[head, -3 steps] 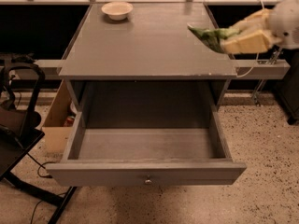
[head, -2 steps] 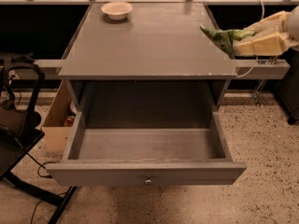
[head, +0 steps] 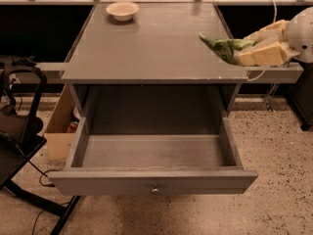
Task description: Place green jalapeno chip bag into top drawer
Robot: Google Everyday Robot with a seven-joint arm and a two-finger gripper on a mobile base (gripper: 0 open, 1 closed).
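Camera view: gripper sits at the right edge of frame, over the right front corner of the grey cabinet top. The claw is clamped on the green jalapeno chip bag. The pale yellow fingers pinch the bag's right end. The rest of the bag sticks out of the claw toward frame-left, tilted and crinkled, green with a pale patch. Can't tell if the bag's lower edge touches the cabinet top or hangs just above it.

The white rounded arm housing is directly behind the claw and cut off by the frame edge. A thin pale cable loops up above it.

The top drawer is below the claw and to its left, pulled well out of the cabinet. Its flat front panel is nearest the camera, with a round metal knob at the panel's centre. The drawer's grey bottom and both side walls are in view. The bag is not in the drawer. It is up over the cabinet top, above the drawer's right wall.

A white bowl stands upright, well apart from the claw, at the far left back corner of the cabinet top.

A grey rail runs just under the claw and off to the right.

A cardboard box sits low and far left of the claw, beside the cabinet. A black frame stands further left.

Speckled floor lies below the claw.
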